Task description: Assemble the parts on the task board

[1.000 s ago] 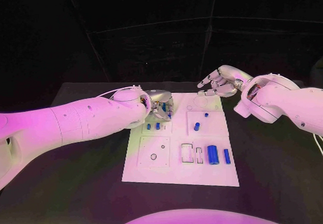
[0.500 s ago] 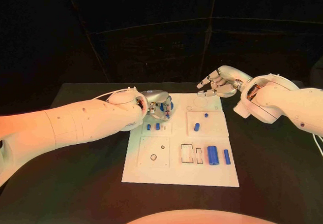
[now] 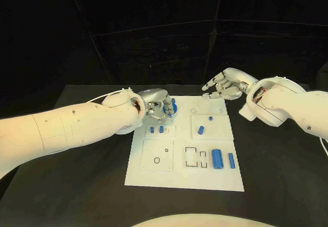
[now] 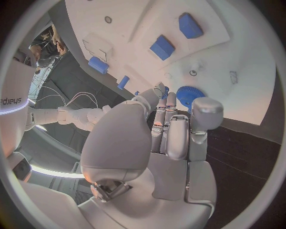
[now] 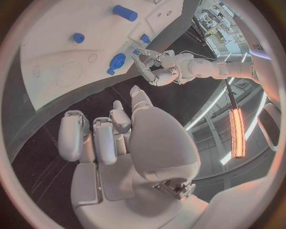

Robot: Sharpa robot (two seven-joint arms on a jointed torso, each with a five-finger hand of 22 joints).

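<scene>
On the black tabletop [image 3: 80, 186] lies the white task board [image 3: 182, 178], with both white arms reaching over its far end. The left robot hand [image 3: 158, 106] hangs over the board's far left corner, its fingers [image 4: 171, 121] drawn together around a small blue piece beside a round blue toothed part [image 4: 189, 95]; whether they truly pinch it or only touch its edge I cannot tell. The right robot hand [image 3: 224, 86] hovers beyond the far right corner, fingers loosely curled and apart, holding nothing.

The main risk, as I judge it, is that wheel-like part: if the fingers knock its rim, it could tip or skid off the board's edge, which is just beside it. A tilted part would also jam rather than seat.

Smaller blue pieces sit close by: two short blocks [image 3: 156, 128] just nearer than the left robot hand, a peg [image 3: 200, 130] near the middle, and two longer cylinders [image 3: 216, 158] in the near right section. A wide sweep of the left fingers could knock the two blocks out of place.
</scene>
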